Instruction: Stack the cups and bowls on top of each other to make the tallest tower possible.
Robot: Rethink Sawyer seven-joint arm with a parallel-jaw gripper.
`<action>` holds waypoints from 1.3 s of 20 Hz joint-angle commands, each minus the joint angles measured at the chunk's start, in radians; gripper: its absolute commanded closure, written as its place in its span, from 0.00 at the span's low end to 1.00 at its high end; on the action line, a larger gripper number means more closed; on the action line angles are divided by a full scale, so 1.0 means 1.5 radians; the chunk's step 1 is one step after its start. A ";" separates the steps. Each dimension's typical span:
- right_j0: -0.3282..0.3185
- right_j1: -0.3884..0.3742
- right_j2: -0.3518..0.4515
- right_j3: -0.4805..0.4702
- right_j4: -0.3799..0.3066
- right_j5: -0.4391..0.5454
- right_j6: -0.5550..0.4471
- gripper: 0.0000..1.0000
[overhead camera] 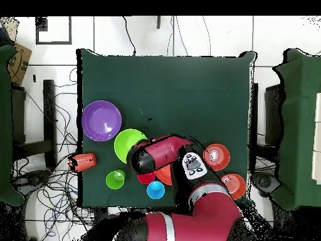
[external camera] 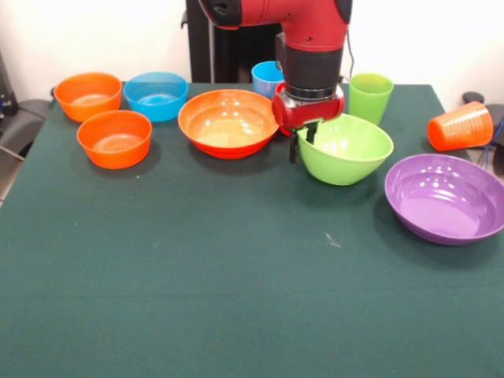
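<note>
My gripper [external camera: 302, 143] stands over the left rim of the large lime green bowl [external camera: 350, 150], one finger inside and one outside, shut on the rim. The bowl is tilted; it also shows in the overhead view [overhead camera: 127, 143]. The large orange-red bowl [external camera: 228, 122] sits just left of it and the large purple bowl [external camera: 445, 197] to the right. Two small orange bowls [external camera: 88, 94] [external camera: 116, 138] and a small blue bowl [external camera: 156, 95] sit at the far left. The light blue cup [external camera: 266, 77] and lime green cup [external camera: 370, 96] stand behind. The orange cup [external camera: 461, 126] lies on its side. The red cup [overhead camera: 145, 178] is mostly hidden behind my wrist.
The dark green table [external camera: 236, 299] runs wide toward the front edge. The orange cup lies near the table's right edge, with cables on the floor beyond it. No bowl or cup rests on another.
</note>
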 commanded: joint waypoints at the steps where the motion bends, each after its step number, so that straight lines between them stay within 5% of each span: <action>1: -0.044 -0.017 0.061 0.025 -0.039 0.042 -0.056 1.00; 26: -0.081 0.008 0.086 0.003 -0.067 0.050 -0.077 1.00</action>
